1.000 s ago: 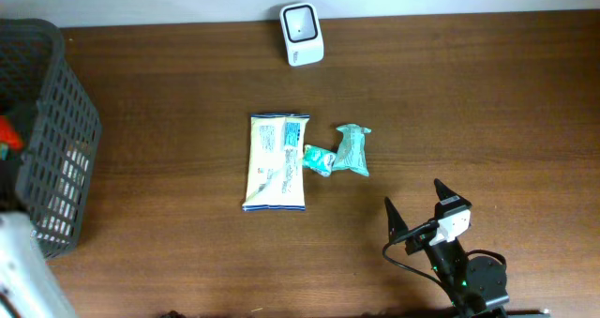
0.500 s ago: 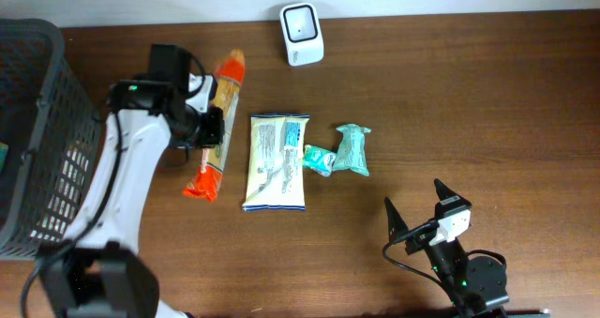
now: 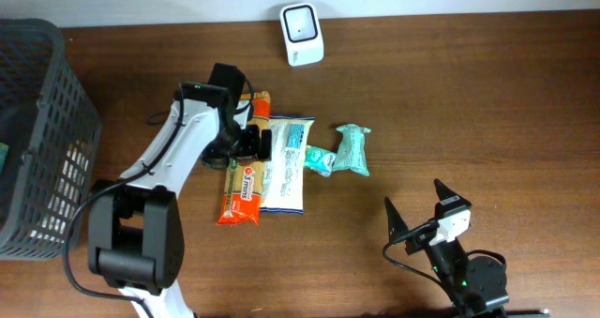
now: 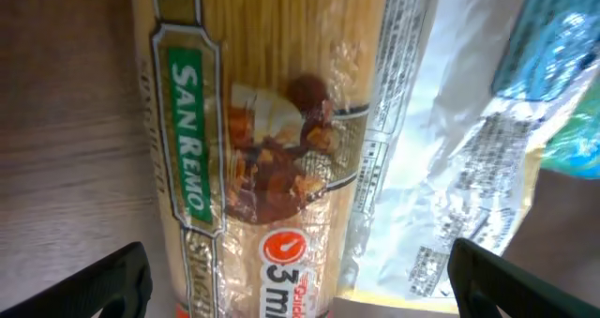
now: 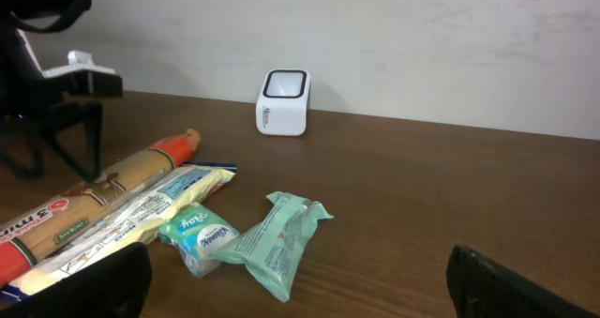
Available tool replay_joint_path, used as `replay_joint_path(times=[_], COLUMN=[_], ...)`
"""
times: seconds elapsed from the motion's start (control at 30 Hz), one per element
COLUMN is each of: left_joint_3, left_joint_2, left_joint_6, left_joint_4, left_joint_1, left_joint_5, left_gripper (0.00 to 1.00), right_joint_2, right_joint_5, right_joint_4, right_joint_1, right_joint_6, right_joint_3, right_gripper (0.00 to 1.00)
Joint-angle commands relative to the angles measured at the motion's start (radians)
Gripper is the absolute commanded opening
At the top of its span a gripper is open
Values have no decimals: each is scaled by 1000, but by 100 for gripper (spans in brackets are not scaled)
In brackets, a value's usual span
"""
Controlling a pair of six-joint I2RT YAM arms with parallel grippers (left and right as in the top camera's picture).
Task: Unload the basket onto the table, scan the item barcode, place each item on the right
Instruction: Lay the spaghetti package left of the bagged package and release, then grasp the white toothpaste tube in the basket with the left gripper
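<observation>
An orange San Remo spaghetti pack (image 3: 246,173) lies flat on the table, its right edge over a yellow-white packet (image 3: 287,163). My left gripper (image 3: 247,142) hovers just above the pack, open. In the left wrist view its dark fingertips (image 4: 103,282) stand wide on either side of the pack (image 4: 272,140) and do not touch it. The white barcode scanner (image 3: 302,22) stands at the table's far edge. My right gripper (image 3: 418,212) rests open near the front right, holding nothing. No barcode shows on the pack's upper face.
A teal tissue pack (image 3: 320,159) and a green pouch (image 3: 353,150) lie right of the yellow-white packet. A dark mesh basket (image 3: 42,121) stands at the left edge. The right wrist view shows the scanner (image 5: 283,101) beyond the pouch (image 5: 279,238).
My left arm has come out of the basket with the spaghetti pack, carried it right, laid it against the yellow-white packet and opened its jaws. The right arm has not moved.
</observation>
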Motion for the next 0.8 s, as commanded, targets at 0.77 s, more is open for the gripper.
replay_joint_path(times=[0.77], left_joint_3=[260], left_joint_2=[-79], left_joint_6=[574], left_joint_4=[-8], left_joint_1=[1122], left_joint_5=[11], left_gripper=[100], right_joint_2=[-6], right_joint_5=[6], right_joint_4=[0], right_joint_1=[-7], right_joint_6=[4], right_joint_3=[-9], right_gripper=[99])
